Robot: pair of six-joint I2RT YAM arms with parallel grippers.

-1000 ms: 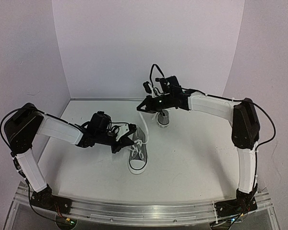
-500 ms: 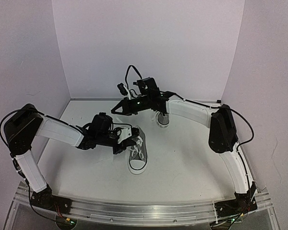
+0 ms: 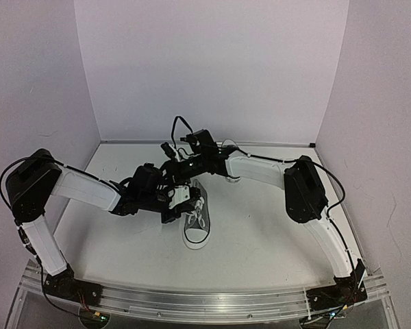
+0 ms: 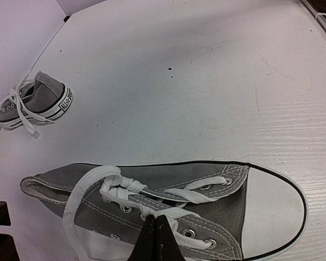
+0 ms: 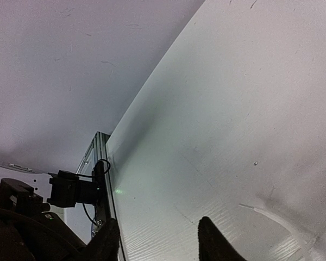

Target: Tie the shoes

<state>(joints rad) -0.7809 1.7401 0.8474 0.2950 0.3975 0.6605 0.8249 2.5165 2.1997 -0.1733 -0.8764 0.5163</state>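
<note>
Two to track on the counter: the near shoe lies right under the left gripper, which is pinched shut against its laces, a caught lace impossible to confirm, while the far shoe sits well apart. Right arm has swung across from over the far shoe toward the left gripper, right gripper parted and empty, and overhead it now hides most of that shoe.

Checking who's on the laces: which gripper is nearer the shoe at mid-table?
Left. The left gripper sits shut against the laced side of the mid-table shoe; the right gripper hangs open beyond its heel end, not touching it.
</note>
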